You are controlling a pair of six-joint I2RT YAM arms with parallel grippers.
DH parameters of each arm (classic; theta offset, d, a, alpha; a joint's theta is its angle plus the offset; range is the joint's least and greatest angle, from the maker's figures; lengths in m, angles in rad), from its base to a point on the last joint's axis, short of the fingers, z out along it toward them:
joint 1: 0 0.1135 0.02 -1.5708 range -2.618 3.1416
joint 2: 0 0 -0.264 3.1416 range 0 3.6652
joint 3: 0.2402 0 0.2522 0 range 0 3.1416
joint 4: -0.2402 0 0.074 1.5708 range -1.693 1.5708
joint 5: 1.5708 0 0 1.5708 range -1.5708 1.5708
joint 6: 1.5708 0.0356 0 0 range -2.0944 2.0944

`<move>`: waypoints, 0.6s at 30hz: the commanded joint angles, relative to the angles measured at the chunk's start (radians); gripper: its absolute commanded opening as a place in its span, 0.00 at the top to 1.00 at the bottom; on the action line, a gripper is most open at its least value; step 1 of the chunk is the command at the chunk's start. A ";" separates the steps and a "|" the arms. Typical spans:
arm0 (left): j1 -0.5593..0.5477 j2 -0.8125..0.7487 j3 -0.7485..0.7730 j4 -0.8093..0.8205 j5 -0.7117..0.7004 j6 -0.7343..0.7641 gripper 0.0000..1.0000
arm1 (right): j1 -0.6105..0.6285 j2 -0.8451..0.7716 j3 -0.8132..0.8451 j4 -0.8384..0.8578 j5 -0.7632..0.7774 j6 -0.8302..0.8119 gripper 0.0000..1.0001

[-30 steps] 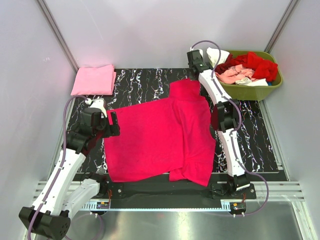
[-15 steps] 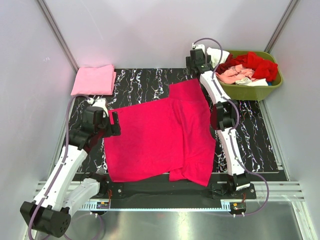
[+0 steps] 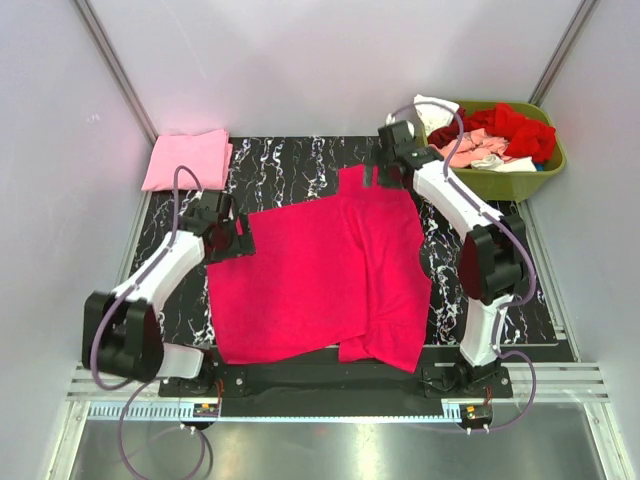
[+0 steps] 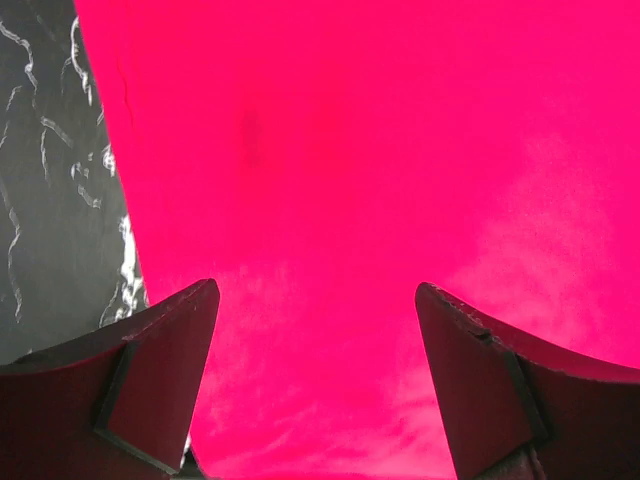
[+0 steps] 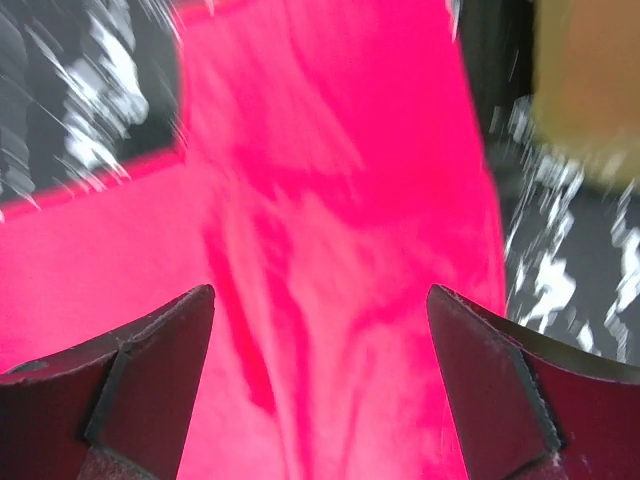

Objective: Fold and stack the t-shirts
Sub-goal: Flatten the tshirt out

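Marbled table [image 3: 300,160] bears magenta t-shirt [image 3: 320,270] beneath left tool [image 3: 237,237] and right tool [image 3: 376,174].

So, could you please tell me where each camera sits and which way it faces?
Top external: above and behind the robot, looking down on the table, magenta t-shirt, folded light pink t-shirt and olive basket; both arms show.
Left wrist: wrist-mounted, looking down past the open left gripper at the shirt's left edge.
Right wrist: wrist-mounted, looking down past the open right gripper at the shirt's far end, blurred.
All three share the magenta t-shirt.
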 commanded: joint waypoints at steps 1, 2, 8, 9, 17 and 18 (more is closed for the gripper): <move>0.036 0.124 0.072 0.107 0.007 -0.046 0.14 | -0.018 0.035 -0.127 -0.063 -0.071 0.059 0.06; 0.044 0.158 0.084 0.110 0.000 -0.051 0.15 | -0.018 0.045 -0.134 -0.069 -0.072 0.055 0.05; 0.079 0.386 0.193 0.136 -0.052 -0.070 0.16 | -0.027 0.188 -0.063 -0.140 -0.065 0.030 0.04; 0.081 0.417 0.229 0.136 -0.065 -0.059 0.16 | -0.030 0.212 -0.024 -0.151 -0.068 0.027 0.04; 0.124 0.735 0.573 0.017 -0.206 0.033 0.32 | -0.108 0.496 0.283 -0.270 -0.098 0.018 0.04; 0.124 0.799 0.624 -0.008 -0.224 0.071 0.32 | -0.123 0.522 0.324 -0.286 -0.104 0.013 0.04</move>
